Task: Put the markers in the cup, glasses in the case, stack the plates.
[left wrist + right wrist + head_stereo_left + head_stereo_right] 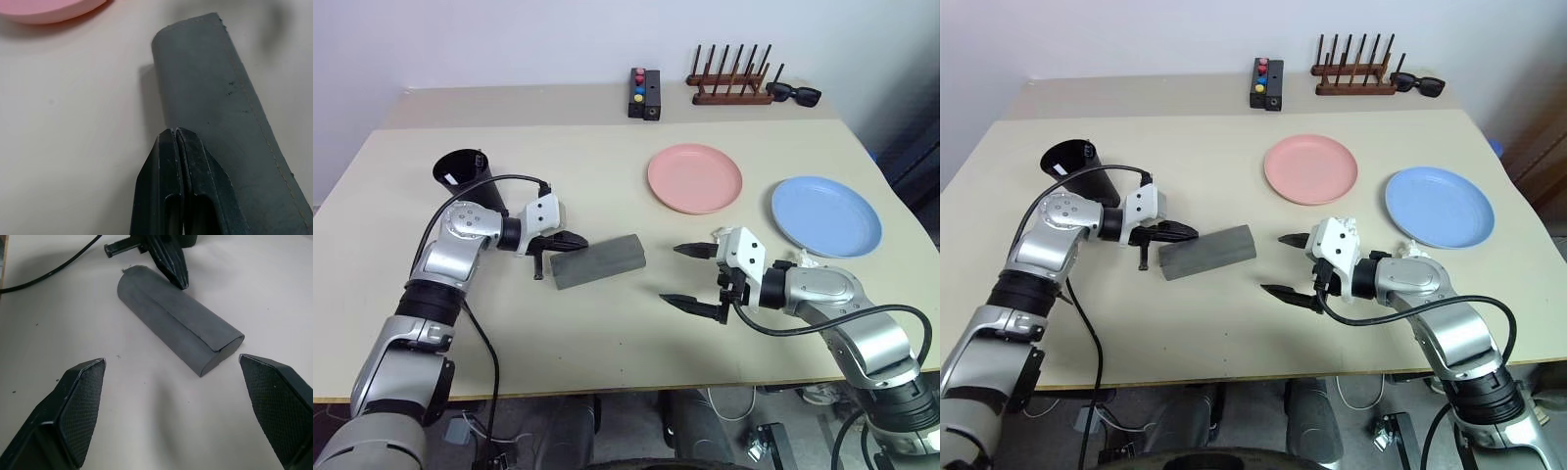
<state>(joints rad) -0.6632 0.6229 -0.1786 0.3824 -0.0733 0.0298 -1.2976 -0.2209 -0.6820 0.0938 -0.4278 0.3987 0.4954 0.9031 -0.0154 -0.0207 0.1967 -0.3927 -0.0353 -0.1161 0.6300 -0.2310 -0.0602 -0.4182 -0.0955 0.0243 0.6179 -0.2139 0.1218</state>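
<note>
Tabletop (607, 333), left gripper (579, 239) over case (598, 260)

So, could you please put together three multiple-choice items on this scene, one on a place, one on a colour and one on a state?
1. Where does the grey case lie?
A. on the pink plate
B. on the table between the two grippers
C. inside the cup

2. What colour is the plate nearer the right gripper?
A. light blue
B. green
C. yellow

3. How is the case's lid?
A. wide open
B. torn off
C. closed

Answers:
1 B, it lies flat on the table, with the left gripper at one end and the right gripper off its other end.
2 A, the pink plate sits further back.
3 C, the flap lies shut over the body.
</note>
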